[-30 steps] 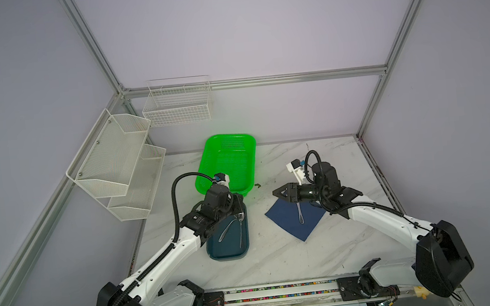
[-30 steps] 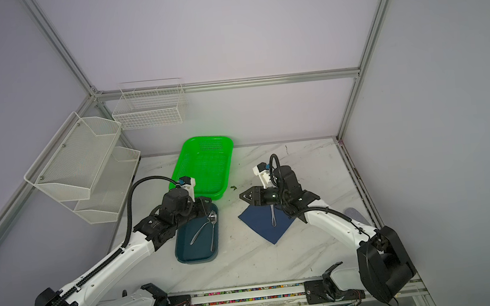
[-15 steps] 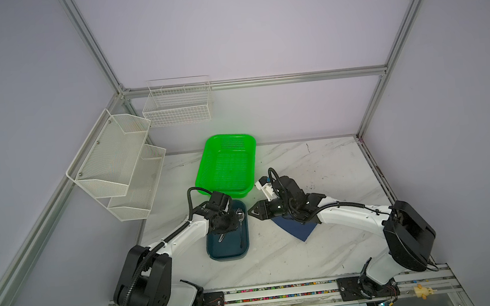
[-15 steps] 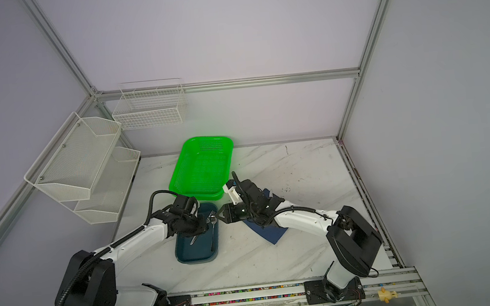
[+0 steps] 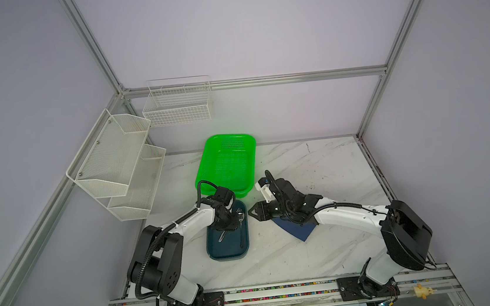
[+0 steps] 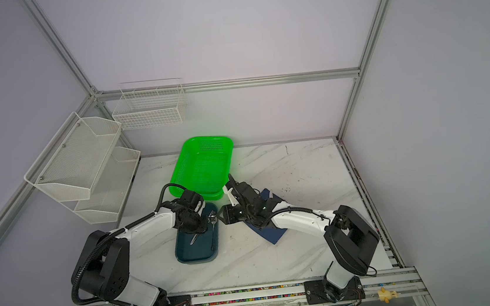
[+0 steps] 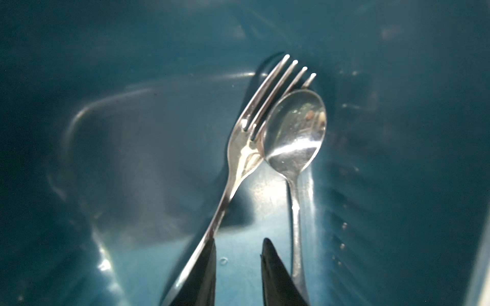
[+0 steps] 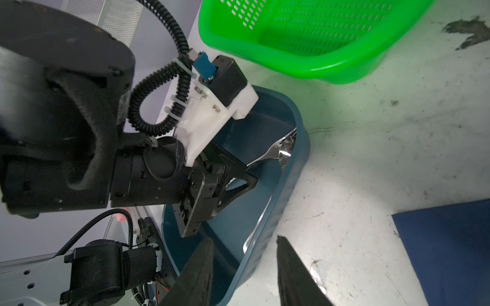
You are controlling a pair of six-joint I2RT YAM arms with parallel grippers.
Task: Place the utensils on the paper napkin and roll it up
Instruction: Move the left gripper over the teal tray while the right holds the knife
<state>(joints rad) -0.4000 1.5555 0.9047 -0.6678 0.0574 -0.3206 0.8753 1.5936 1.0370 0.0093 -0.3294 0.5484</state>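
Risk: left gripper (image 7: 238, 242), jaws apart between fork (image 7: 244, 148) and spoon (image 7: 294, 132) handles, closes on nothing; right gripper (image 8: 244, 238) likewise apart.

We log a dark teal tray (image 5: 227, 252), a shiny silver fork (image 7: 246, 148) and spoon (image 7: 294, 132), a bright green basket (image 5: 230, 136) with a slotted perforation pattern at the far middle, and a plain navy blue napkin (image 5: 298, 231) on the right. The table (image 5: 293, 256) is white marble with grey veins and dark scuffs, and the walls (image 5: 242, 37) are pale lavender. On the left we note a white mesh shelf (image 5: 109, 160) and a white wire-grid rack (image 5: 177, 111); the left arm (image 5: 195, 223) and the right arm (image 5: 345, 216) are white with black joints.
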